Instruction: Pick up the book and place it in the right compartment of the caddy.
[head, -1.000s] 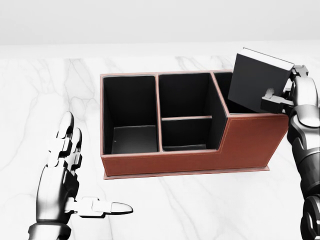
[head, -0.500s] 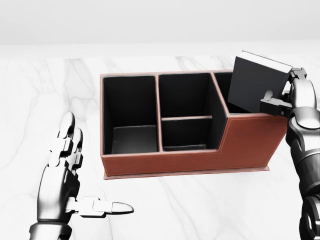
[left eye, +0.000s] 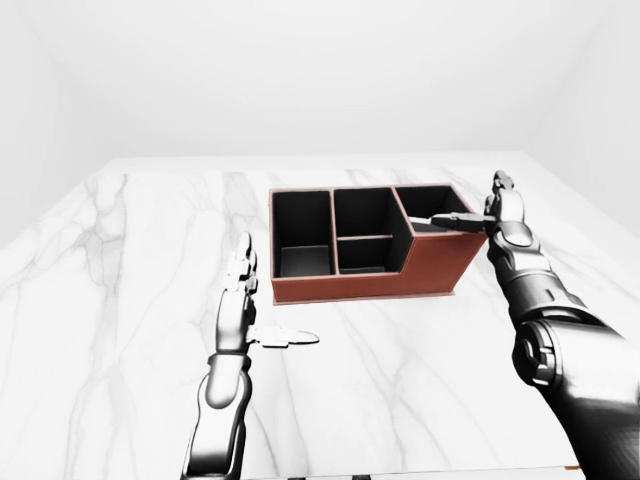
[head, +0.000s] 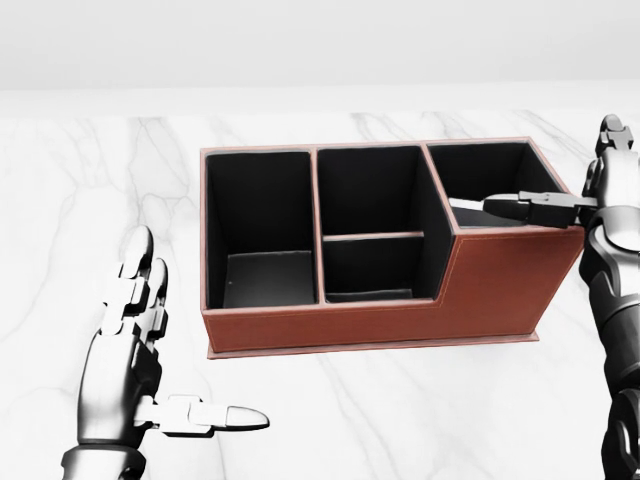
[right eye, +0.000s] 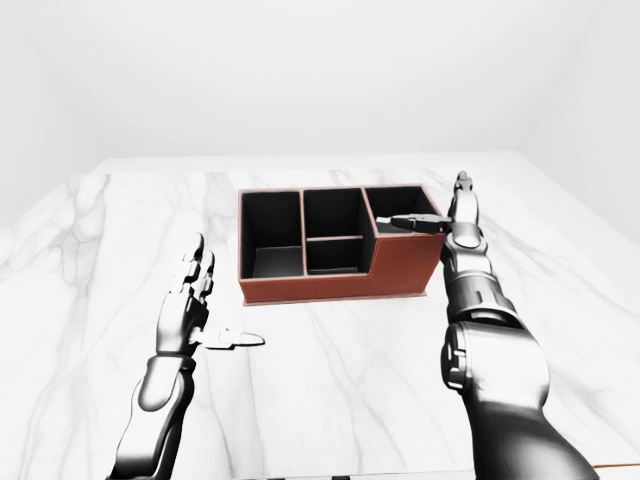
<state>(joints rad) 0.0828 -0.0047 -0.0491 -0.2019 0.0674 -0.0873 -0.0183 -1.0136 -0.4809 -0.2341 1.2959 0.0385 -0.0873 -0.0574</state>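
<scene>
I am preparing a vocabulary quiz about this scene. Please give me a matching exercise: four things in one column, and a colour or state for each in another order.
1 left hand
2 right hand
3 caddy
4 table

a white marble
b brown outside, black inside
c open, thumb over the caddy's right compartment
d open, above the table, apart from the caddy

Pairs: 1-d, 2-c, 3-b, 4-a

Left hand (head: 135, 350) just hangs low in the head view's left, fingers straight up and thumb poking out sideways (wide open). Right hand (head: 600, 195) is at the right edge, fingers up, thumb stretched leftward, also open.
</scene>
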